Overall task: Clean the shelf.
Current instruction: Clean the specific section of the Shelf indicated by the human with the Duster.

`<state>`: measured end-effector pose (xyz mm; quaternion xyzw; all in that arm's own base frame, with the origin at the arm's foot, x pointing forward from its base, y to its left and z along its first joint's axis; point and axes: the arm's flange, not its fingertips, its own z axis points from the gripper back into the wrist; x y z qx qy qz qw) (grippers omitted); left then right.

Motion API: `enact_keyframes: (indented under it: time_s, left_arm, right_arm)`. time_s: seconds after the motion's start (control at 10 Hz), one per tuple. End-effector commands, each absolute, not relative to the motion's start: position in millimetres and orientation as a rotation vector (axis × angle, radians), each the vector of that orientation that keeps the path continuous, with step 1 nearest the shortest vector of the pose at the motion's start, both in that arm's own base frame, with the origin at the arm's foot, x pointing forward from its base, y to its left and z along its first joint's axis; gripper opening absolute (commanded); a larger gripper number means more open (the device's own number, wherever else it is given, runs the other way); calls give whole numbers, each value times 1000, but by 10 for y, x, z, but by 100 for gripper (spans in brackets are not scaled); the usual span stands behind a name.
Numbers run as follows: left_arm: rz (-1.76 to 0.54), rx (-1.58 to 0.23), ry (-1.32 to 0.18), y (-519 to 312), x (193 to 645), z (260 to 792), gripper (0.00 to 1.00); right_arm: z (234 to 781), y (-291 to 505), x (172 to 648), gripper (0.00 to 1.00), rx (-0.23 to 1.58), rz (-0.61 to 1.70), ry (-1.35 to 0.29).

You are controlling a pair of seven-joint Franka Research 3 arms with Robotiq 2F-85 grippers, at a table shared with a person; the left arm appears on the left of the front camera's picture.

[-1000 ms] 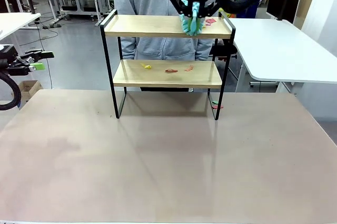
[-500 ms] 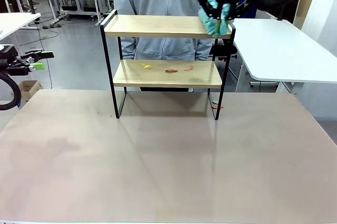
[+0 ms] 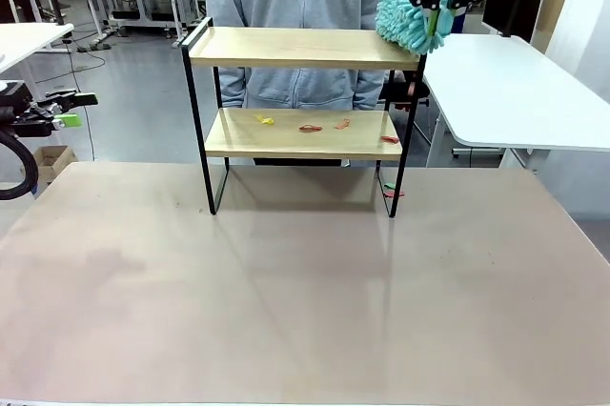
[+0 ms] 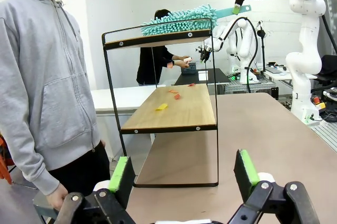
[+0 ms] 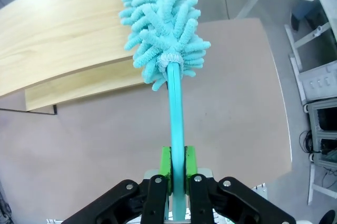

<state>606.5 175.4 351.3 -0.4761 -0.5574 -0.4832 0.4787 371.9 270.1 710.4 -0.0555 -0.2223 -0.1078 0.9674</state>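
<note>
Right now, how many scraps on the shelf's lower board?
4: yellow scrap at left, red loop mid-board, orange scrap right of it, red scrap at the right edge.

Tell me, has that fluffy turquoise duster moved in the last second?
Yes. The duster slid rightward along the top board of the shelf, from right of middle to its right end rail.

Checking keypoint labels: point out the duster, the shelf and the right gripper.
duster (image 5: pixel 158 29): right wrist view, on the fluffy teal head.
shelf (image 3: pixel 295 47): front view, bare middle of the top board.
right gripper (image 5: pixel 177 156): right wrist view, between the green pads clamping the handle.
</note>
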Motion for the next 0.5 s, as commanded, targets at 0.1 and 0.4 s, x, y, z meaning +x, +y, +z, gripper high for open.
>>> enact_keyframes:
  time_s: [0.1, 0.4]
  left_arm:
    - [-1182, -1159, -1367, 1754, 6045, 3554, 100]
    - [-1182, -1159, -1367, 1754, 6045, 3554, 100]
  right_arm:
    - [7235, 2700, 3621, 13, -101, -185, -520]
    - [7354, 2805, 3516, 13, -96, -196, -595]
